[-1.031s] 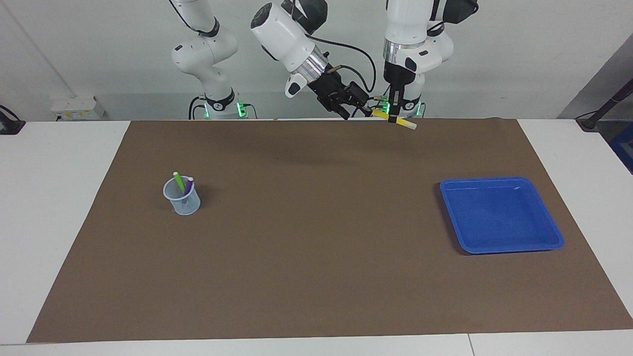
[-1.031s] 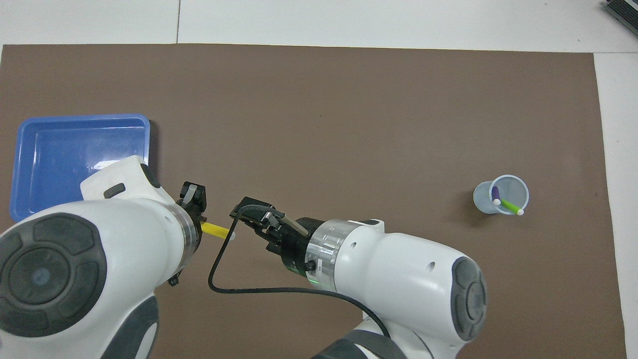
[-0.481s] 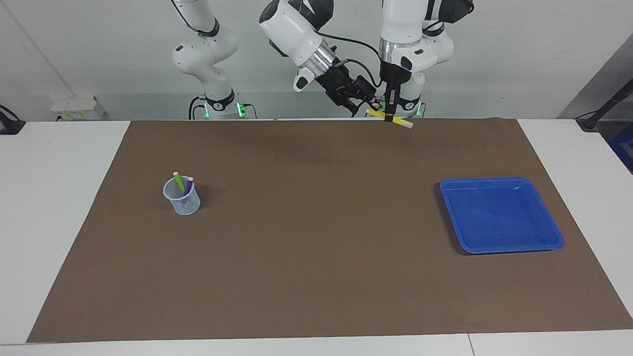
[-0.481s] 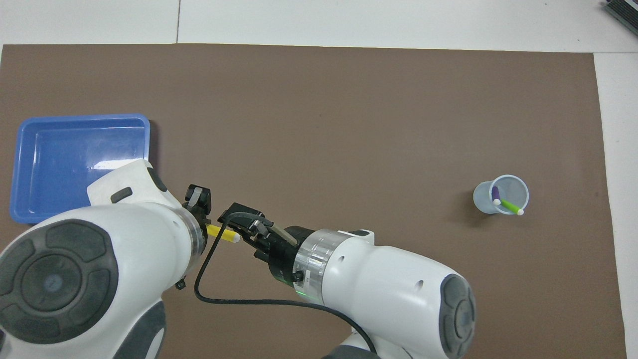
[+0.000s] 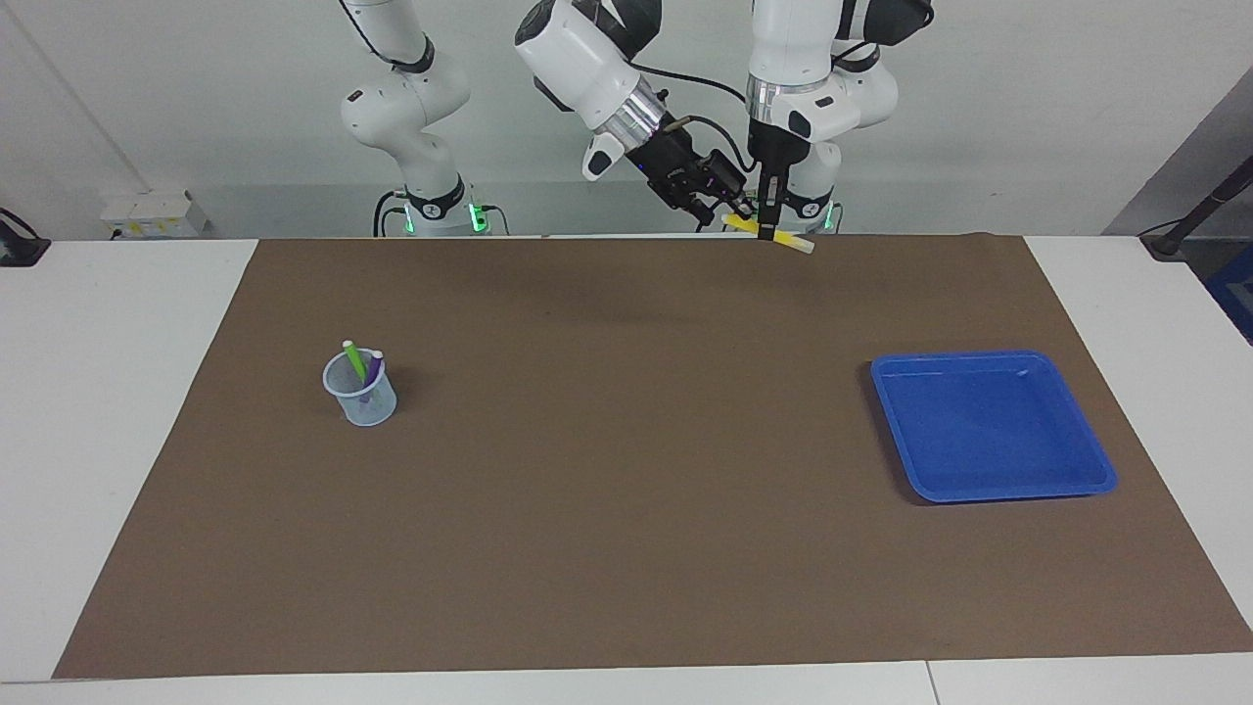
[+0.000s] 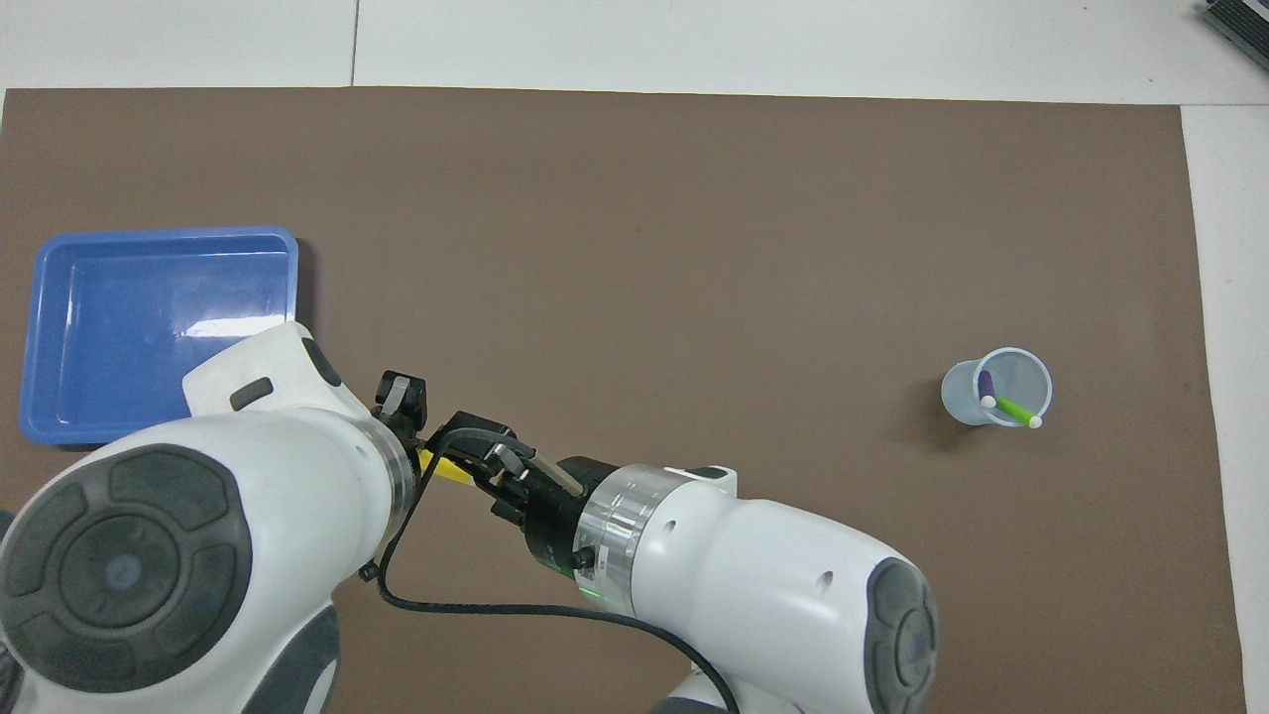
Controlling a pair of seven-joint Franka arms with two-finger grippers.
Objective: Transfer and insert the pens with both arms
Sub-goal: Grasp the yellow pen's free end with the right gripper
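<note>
While the small translucent plastic cup [image 5: 360, 390] near the right arm's end of the brown mat [image 5: 626, 548] holds the green pen [image 5: 354, 360] and the purple pen [image 5: 372, 367] standing tilted, caps up, the shallow blue plastic tray [image 5: 1096, 460] toward the left arm's end lies bare. Above the mat's robot-side edge, the left gripper [image 5: 772, 233] pinches the slim yellow pen [image 5: 791, 243] level. The right gripper [image 5: 736, 209] reaches its end; whether its fingers grip is unclear.
</note>
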